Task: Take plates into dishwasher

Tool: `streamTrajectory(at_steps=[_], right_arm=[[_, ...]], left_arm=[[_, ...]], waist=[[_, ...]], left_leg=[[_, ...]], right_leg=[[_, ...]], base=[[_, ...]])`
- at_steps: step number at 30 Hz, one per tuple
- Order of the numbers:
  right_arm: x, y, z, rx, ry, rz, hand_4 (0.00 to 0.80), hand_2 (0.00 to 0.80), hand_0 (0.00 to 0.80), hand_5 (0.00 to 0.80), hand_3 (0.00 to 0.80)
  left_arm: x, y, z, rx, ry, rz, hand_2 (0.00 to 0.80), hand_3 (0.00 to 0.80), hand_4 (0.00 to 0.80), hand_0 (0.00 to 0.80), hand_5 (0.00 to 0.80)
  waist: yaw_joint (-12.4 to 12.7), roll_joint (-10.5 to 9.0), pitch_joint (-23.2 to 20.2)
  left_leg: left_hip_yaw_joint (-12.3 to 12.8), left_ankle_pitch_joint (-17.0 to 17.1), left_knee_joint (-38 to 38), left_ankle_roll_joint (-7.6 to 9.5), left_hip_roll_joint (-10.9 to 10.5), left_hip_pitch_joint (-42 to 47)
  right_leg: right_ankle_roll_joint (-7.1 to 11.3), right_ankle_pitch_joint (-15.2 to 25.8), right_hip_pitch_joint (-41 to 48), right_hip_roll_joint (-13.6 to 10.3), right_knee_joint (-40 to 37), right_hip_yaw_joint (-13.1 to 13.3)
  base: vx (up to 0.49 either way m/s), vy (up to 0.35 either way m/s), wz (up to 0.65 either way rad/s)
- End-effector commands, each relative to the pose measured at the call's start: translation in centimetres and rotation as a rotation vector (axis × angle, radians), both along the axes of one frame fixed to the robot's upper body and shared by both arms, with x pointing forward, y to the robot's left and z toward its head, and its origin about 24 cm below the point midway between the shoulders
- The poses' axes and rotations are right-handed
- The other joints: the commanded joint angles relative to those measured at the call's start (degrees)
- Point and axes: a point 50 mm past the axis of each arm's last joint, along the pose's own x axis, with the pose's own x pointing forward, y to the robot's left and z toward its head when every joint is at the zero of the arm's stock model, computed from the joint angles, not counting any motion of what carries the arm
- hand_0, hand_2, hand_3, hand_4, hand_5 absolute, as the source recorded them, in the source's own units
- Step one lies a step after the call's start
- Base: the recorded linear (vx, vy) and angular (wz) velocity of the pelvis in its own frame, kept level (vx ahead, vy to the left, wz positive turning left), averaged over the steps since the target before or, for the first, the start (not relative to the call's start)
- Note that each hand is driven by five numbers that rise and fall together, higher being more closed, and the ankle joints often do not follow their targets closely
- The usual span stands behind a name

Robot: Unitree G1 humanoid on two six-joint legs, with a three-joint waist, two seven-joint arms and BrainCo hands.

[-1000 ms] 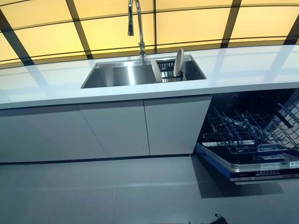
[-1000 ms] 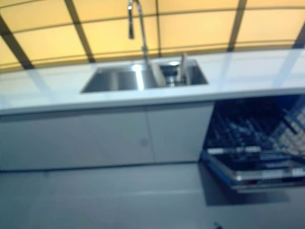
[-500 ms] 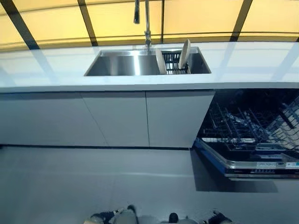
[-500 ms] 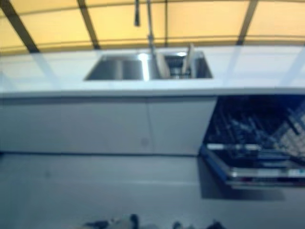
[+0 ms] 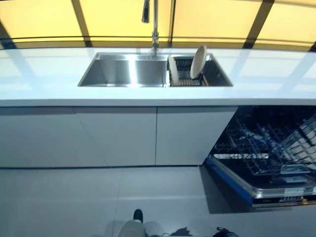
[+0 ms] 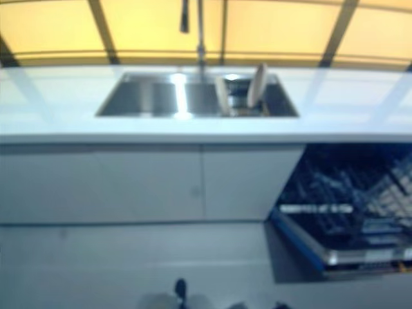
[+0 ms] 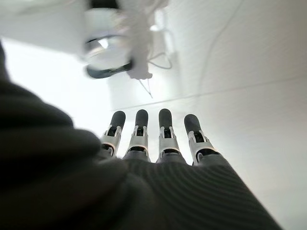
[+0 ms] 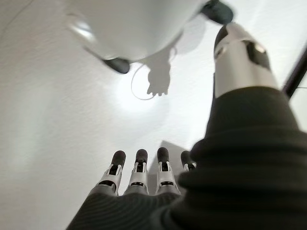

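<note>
Two pale plates stand on edge in a dark rack (image 5: 184, 75) in the right part of the steel sink (image 5: 123, 71): one round plate (image 5: 198, 61) leans at the right, another plate (image 5: 173, 69) at the rack's left side. The dishwasher (image 5: 269, 153) is open at the lower right, its wire rack pulled out over the lowered door (image 5: 279, 190). My left hand (image 7: 163, 139) and right hand (image 8: 139, 175) show only in their wrist views, fingers straight over the pale floor, holding nothing. Neither hand appears in the eye views.
A tall faucet (image 5: 153, 24) rises behind the sink. The white counter (image 5: 256, 74) runs left to right over grey cabinet doors (image 5: 123, 136). Grey floor (image 5: 74, 202) lies between me and the cabinets. Yellow panels with dark bars back the counter.
The camera has moved: the counter and sink now sit lower and more square in the picture. The plates, the sink and the dishwasher have not moved.
</note>
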Motion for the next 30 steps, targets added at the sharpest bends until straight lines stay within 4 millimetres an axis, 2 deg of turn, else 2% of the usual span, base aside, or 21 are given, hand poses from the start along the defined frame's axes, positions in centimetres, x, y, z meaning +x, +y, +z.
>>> streamTrajectory(at_steps=[1,4,6,7,8,9,10,12,13,14,15,16,17,20,21,22,25,27,30], right_arm=[[0.6,-3.0,0.8,-0.092,-0.009,0.020,0.000,0.000,0.000,0.000,0.000],[0.4,-3.6,0.9,-0.124,0.017,-0.024,0.000,0.000,0.000,0.000,0.000],[-0.1,-3.9,0.9,-0.149,0.026,-0.077,0.000,0.000,0.000,0.000,0.000],[-0.6,-4.0,0.9,-0.159,0.030,-0.105,0.000,0.000,0.000,0.000,0.000],[-0.7,-4.1,0.9,-0.162,0.032,-0.112,0.000,0.000,0.000,0.000,0.000],[-1.0,-4.3,0.8,-0.166,0.032,-0.133,0.000,0.000,0.000,0.000,0.000],[-1.1,-4.4,0.9,-0.160,0.026,-0.142,0.000,0.000,0.000,0.000,0.000],[-0.8,-4.4,0.9,-0.146,0.013,-0.135,0.000,0.000,0.000,0.000,0.000],[-0.5,-4.4,1.0,-0.140,0.002,-0.131,0.000,0.000,0.000,0.000,0.000],[-0.4,-4.4,1.0,-0.136,-0.004,-0.137,0.000,0.000,0.000,0.000,0.000],[-0.2,-4.3,1.0,-0.132,-0.017,-0.143,0.000,0.000,0.000,0.000,0.000],[0.2,-4.1,1.0,-0.141,-0.031,-0.128,0.000,0.000,0.000,0.000,0.000],[0.7,-4.0,1.1,-0.151,-0.040,-0.113,0.000,0.000,0.000,0.000,0.000],[1.2,-3.9,1.2,-0.178,-0.048,-0.106,0.000,0.000,0.000,0.000,0.000],[1.2,-4.0,1.3,-0.184,-0.037,-0.096,0.000,0.000,0.000,0.000,0.000],[0.8,-4.1,1.2,-0.185,-0.031,-0.151,0.000,0.000,0.000,0.000,0.000],[0.7,-4.5,1.3,-0.188,-0.044,-0.188,0.000,0.000,0.000,0.000,0.000],[1.4,-4.9,1.7,-0.200,-0.067,-0.156,0.000,0.000,0.000,0.000,0.000],[2.2,-5.0,1.9,-0.211,-0.090,-0.116,0.000,0.000,0.000,0.000,0.000]], left_arm=[[-1.7,-1.2,-0.5,-0.047,0.075,0.005,0.000,0.000,0.000,0.000,0.000],[-1.5,-1.3,-0.6,-0.043,0.064,0.007,0.000,0.000,0.000,0.000,0.000],[-0.9,-1.2,-0.4,-0.041,0.053,-0.019,0.000,0.000,0.000,0.000,0.000],[-0.4,-0.9,-0.3,-0.033,0.041,-0.042,0.000,0.000,0.000,0.000,0.000],[-0.3,-0.9,-0.3,-0.031,0.040,-0.053,0.000,0.000,0.000,0.000,0.000],[0.1,-0.6,-0.1,-0.017,0.042,-0.091,0.000,0.000,0.000,0.000,0.000],[0.3,-0.4,-0.1,0.004,0.044,-0.105,0.000,0.000,0.000,0.000,0.000],[0.6,-0.2,0.1,0.030,0.039,-0.094,0.000,0.000,0.000,0.000,0.000],[1.1,0.0,0.2,0.039,0.029,-0.094,0.000,0.000,0.000,0.000,0.000],[1.4,0.1,0.3,0.045,0.023,-0.102,0.000,0.000,0.000,0.000,0.000],[1.8,0.2,0.4,0.056,0.014,-0.108,0.000,0.000,0.000,0.000,0.000],[2.4,0.4,0.6,0.067,-0.001,-0.100,0.000,0.000,0.000,0.000,0.000],[2.6,0.4,0.6,0.068,-0.008,-0.087,0.000,0.000,0.000,0.000,0.000],[1.9,0.4,0.5,0.061,0.004,-0.077,0.000,0.000,0.000,0.000,0.000],[1.1,0.2,0.2,0.059,0.014,-0.067,0.000,0.000,0.000,0.000,0.000],[0.5,0.0,0.1,0.028,0.016,-0.071,0.000,0.000,0.000,0.000,0.000],[1.2,-0.5,0.0,-0.028,-0.002,-0.191,0.000,0.000,0.000,0.000,0.000],[2.9,-1.4,0.2,-0.019,-0.049,-0.310,0.000,0.000,0.000,0.000,0.000],[3.4,-1.2,0.4,-0.014,-0.032,-0.303,0.000,0.000,0.000,0.000,0.000]], waist=[[0.22,3.54,-1.68],[-0.18,3.11,-2.65],[-0.69,2.60,-3.54],[-1.38,1.85,-4.18],[-1.61,1.91,-4.49],[-3.54,2.13,-4.23],[-5.13,2.31,-3.39],[-6.92,2.98,-2.47],[-7.62,2.70,-1.91],[-8.25,2.00,-1.28],[-9.34,1.06,-0.72],[-10.64,0.48,0.23],[-11.01,0.39,1.00],[-10.20,-0.18,1.12],[-10.17,-0.40,0.54],[-10.47,-0.09,0.20],[-10.60,0.22,0.16],[-10.96,1.16,0.21],[-11.19,1.92,0.66]], left_leg=[[-4.10,3.51,2.17,-2.59,3.12,-10.22],[-2.86,-0.66,6.46,-0.61,1.28,-10.58],[-0.42,-2.92,7.33,1.38,-0.02,-10.03],[-0.28,-3.80,5.82,3.10,-1.98,-8.40],[-0.57,-3.85,5.04,3.48,-2.32,-7.77],[-1.77,-4.31,3.25,4.49,-3.44,-4.47],[-2.87,-4.29,1.92,4.35,-3.83,-1.38],[-3.08,-4.18,-0.15,3.31,-2.88,3.02],[-3.03,-4.60,-0.95,2.68,-2.38,5.29],[-3.68,-5.66,-1.08,2.51,-2.78,6.54],[-4.77,-7.51,-0.81,2.22,-3.45,7.81],[-6.10,-10.11,-0.03,2.00,-3.54,9.29],[-6.76,-12.24,1.34,1.98,-3.27,10.02],[-6.45,-14.87,4.65,2.63,-2.91,9.97],[-6.60,-15.38,5.43,2.33,-2.30,10.92],[-6.39,-15.89,5.65,1.88,-0.71,11.99],[-6.16,-15.16,4.88,1.27,0.70,12.23],[-6.93,-13.40,1.21,0.55,1.45,12.27],[-6.94,-11.58,-1.83,-0.22,2.12,12.50]], right_leg=[[-0.12,-1.13,5.36,0.51,2.07,-2.21],[0.33,-0.05,5.49,-1.01,2.92,-2.19],[0.61,1.46,5.59,-0.97,5.74,-2.66],[2.13,7.61,3.37,-2.31,12.57,-2.36],[2.52,10.24,1.72,-2.41,15.00,-1.74],[3.07,14.65,-5.60,-0.87,24.05,0.52],[2.67,17.85,-12.69,-0.66,26.19,0.54],[1.70,20.33,-20.30,-1.58,21.04,-0.80],[0.87,18.80,-21.12,-2.02,12.57,-2.38],[1.30,19.88,-21.80,-2.00,6.76,-3.18],[2.55,23.39,-24.27,-2.56,-0.28,-2.95],[3.59,26.52,-27.57,-2.98,-4.55,-2.24],[3.83,27.29,-28.55,-2.96,-5.43,-2.33],[3.59,23.82,-27.45,-3.49,-2.49,-3.77],[3.56,23.13,-26.60,-3.37,-0.19,-3.31],[3.19,20.79,-26.06,-2.88,2.68,-2.87],[2.57,19.38,-24.68,-2.59,2.67,-2.66],[3.04,19.11,-25.31,-2.37,2.32,-2.50],[3.53,19.06,-25.55,-2.69,2.07,-3.06]], base=[[0.222,0.168,-0.17],[0.243,0.227,-0.22],[0.270,0.234,0.09],[0.239,0.179,0.18],[0.343,0.211,0.17],[0.343,0.129,0.22],[0.395,0.085,0.40],[0.352,-0.129,0.80],[0.359,-0.270,0.74],[0.430,-0.393,0.54],[0.472,-0.451,0.40],[0.489,-0.456,0.54],[0.372,-0.343,0.71],[0.254,-0.188,0.98],[0.413,-0.154,-0.13],[0.393,-0.103,-0.44],[0.254,-0.052,0.25],[0.114,0.020,0.14],[0.124,0.008,-0.17]])
